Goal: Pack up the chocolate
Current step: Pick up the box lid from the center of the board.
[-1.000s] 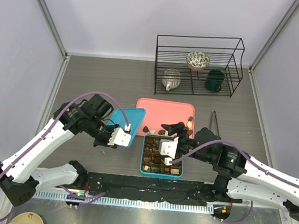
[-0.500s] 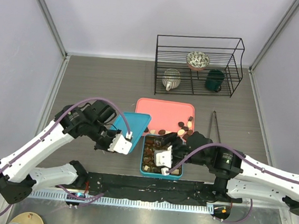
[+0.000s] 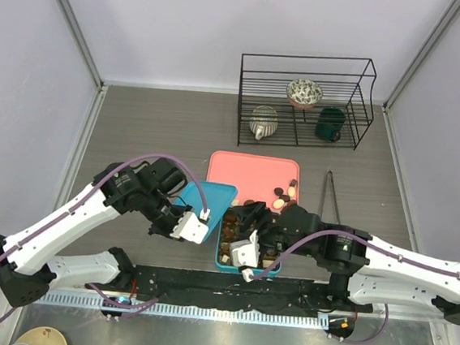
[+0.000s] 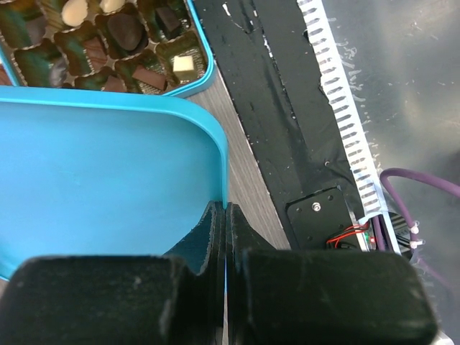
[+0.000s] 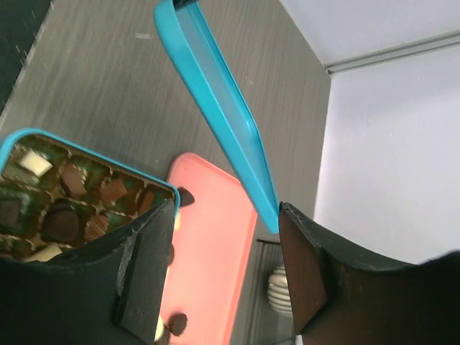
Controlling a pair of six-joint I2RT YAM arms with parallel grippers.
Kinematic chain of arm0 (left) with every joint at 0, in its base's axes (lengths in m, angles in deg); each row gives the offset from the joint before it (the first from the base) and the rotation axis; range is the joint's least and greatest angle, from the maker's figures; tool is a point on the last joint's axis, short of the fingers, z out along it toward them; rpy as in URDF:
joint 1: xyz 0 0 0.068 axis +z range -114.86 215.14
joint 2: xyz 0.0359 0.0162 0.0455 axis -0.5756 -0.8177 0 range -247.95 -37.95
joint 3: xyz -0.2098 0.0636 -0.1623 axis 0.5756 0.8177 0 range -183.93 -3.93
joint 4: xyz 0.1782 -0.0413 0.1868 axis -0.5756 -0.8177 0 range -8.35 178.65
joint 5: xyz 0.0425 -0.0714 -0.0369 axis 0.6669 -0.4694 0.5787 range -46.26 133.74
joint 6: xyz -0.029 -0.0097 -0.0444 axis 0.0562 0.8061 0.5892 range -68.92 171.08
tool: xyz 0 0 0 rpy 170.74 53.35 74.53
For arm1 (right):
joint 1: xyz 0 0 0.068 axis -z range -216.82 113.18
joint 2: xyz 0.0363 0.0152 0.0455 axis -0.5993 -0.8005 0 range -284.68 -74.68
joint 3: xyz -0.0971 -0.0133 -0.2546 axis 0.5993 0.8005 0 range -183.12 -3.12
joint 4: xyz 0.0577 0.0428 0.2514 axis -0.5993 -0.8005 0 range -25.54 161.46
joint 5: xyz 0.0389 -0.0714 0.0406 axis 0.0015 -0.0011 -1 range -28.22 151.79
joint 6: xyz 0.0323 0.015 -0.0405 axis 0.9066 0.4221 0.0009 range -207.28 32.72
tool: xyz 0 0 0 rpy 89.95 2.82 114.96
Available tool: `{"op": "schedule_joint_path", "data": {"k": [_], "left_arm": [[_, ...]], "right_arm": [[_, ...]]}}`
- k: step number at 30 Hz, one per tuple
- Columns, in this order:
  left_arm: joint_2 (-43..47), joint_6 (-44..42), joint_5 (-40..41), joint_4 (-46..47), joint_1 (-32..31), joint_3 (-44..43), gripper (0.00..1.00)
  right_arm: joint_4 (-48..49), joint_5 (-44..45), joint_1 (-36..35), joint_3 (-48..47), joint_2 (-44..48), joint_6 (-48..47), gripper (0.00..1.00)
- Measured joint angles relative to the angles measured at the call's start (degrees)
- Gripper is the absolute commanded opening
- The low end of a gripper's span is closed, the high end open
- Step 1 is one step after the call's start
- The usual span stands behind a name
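Top external view: the teal lid [image 3: 211,197] is pinched at its rim by the left claw [image 3: 193,218]. It has been carried right and toward the arms' bases since a second ago, so that its edge now lies just beside the teal box [image 3: 277,263]. The right claw [image 3: 245,251], which was at the near edge of the pink tray [image 3: 247,168] a second ago, has been drawn back over the box, and most of the box is hidden by it. A few chocolate pieces [image 3: 280,197] are left on the tray's right side, apart from the box. Closing of the box is judged to be in preparation, though the packing cannot be called complete while those pieces lie loose. The right arm would also have to be cleared from the lid's path.

Left wrist view: the left claw [image 4: 225,223] is seen clamped tight on the lid's [image 4: 100,172] upturned rim, with only the thin wall between its jaws. Beyond the lid a corner of the box [image 4: 205,65] is shown, its compartments filled with dark, mid-brown and cream chocolate pieces [image 4: 126,32].

Right wrist view: the right claw [image 5: 226,266] is held moderately wide, and nothing is gripped between its fingers [image 5: 144,266]. The lid [image 5: 215,93] is seen edge-on and tilted. The filled box [image 5: 86,154] lies at lower left, and the tray [image 5: 215,244] beyond it.
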Motion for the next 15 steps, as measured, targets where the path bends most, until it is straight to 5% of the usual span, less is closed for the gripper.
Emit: {"op": "schedule_joint_path", "data": {"k": [15], "left_arm": [[-4.55, 0.09, 0.42, 0.02, -5.2, -2.67, 0.0]], "right_arm": [[5.51, 4.7, -0.28, 3.98, -6.36, -12.46, 0.62]]}}
